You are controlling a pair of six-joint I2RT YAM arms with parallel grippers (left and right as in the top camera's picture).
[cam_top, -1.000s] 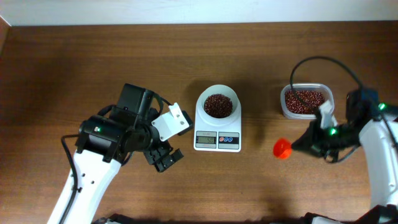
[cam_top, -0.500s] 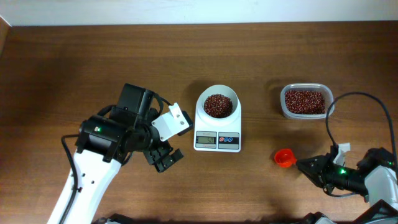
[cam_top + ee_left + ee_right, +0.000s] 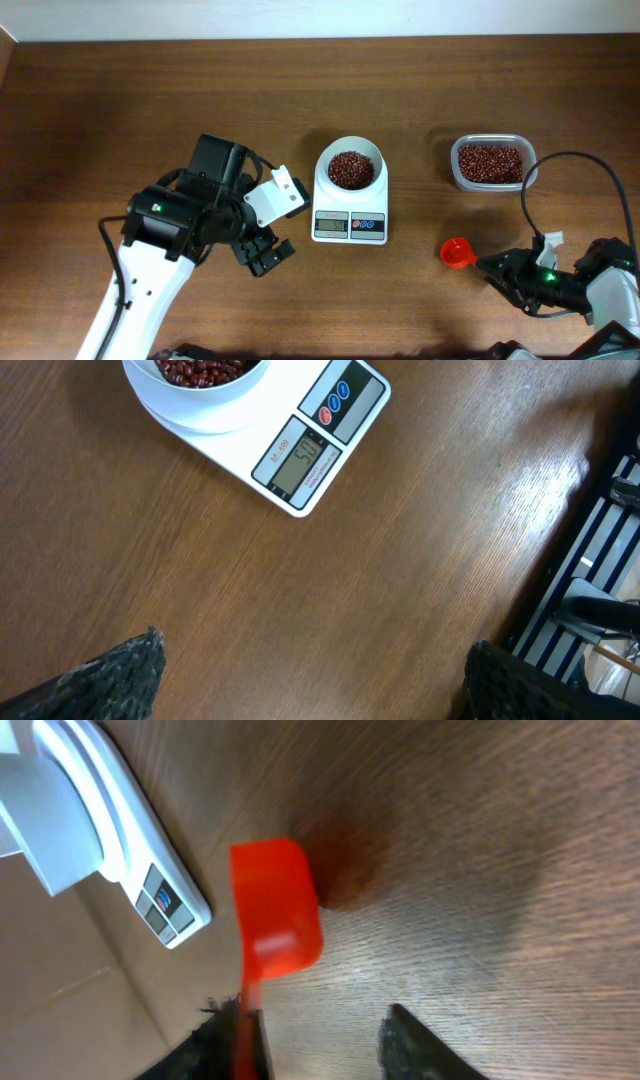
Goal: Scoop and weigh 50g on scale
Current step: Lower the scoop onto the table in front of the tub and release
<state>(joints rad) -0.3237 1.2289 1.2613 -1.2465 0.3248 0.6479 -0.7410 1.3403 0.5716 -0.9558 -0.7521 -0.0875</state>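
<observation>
Overhead: scale (image 3: 349, 228) at the centre of the table (image 3: 150, 100), with a white bowl (image 3: 352, 143) of red beans (image 3: 350, 170) on top. Clear tub (image 3: 454, 165) of beans far and right. Red scoop (image 3: 457, 253) near and right of the scale, just beside the right gripper (image 3: 492, 267). Left gripper (image 3: 262, 252) left of the scale, apart from it.

Left wrist: scale at the far edge, display showing what looks like 50. 2 fingertips (image 3: 110, 675) spread wide over bare wood.

Right wrist: scoop lying on the wood, handle touching 1 finger (image 3: 235, 1040). Jaws parted, not clamping it.
</observation>
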